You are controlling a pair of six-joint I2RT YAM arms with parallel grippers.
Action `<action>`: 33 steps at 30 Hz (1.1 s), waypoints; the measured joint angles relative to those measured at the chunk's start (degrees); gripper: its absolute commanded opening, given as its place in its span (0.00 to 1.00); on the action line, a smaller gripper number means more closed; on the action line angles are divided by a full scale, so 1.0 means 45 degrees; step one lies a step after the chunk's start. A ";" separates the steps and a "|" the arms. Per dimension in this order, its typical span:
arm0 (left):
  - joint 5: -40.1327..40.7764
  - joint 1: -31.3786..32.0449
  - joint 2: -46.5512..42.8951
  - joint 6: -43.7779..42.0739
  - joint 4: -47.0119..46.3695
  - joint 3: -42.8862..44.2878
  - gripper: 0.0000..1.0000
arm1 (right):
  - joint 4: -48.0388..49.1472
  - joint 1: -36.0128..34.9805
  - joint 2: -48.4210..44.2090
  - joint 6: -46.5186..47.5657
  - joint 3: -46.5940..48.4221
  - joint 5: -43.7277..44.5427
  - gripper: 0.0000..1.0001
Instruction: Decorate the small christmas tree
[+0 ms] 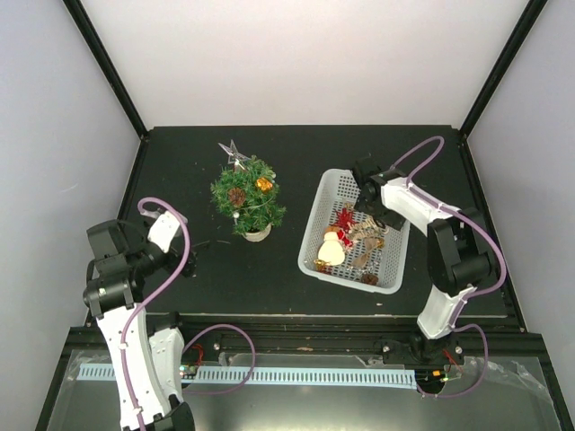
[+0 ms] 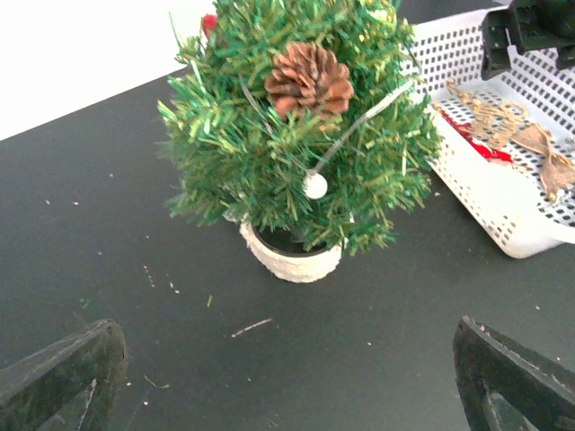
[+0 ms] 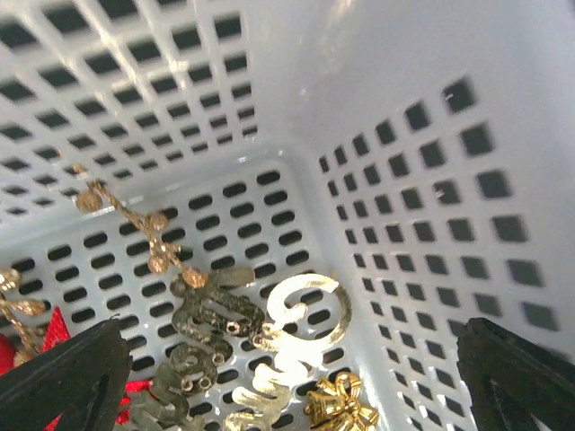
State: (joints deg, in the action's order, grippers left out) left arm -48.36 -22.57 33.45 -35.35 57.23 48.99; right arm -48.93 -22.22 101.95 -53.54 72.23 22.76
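Note:
The small christmas tree stands in its white pot at the middle left of the black table, carrying a silver star, a pine cone, an orange ornament and a white bead. My left gripper is open, high over the table just in front of the pot, holding nothing. My right gripper is open inside the white basket, above a gold letter garland and small gold bells.
The basket also holds a red ornament, a cream figure and brown pieces. Small needle scraps lie on the table ahead of the left gripper. White walls close in the back and sides.

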 measured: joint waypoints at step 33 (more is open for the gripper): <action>0.1073 -0.0053 -0.0350 -0.0010 0.6339 0.6751 0.99 | 0.2676 -0.5285 -1.4761 0.6785 -0.2817 -0.4517 1.00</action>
State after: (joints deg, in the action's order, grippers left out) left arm -43.53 -22.81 31.88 -35.40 85.76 79.37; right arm -36.88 -46.00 35.53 -23.00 59.55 2.44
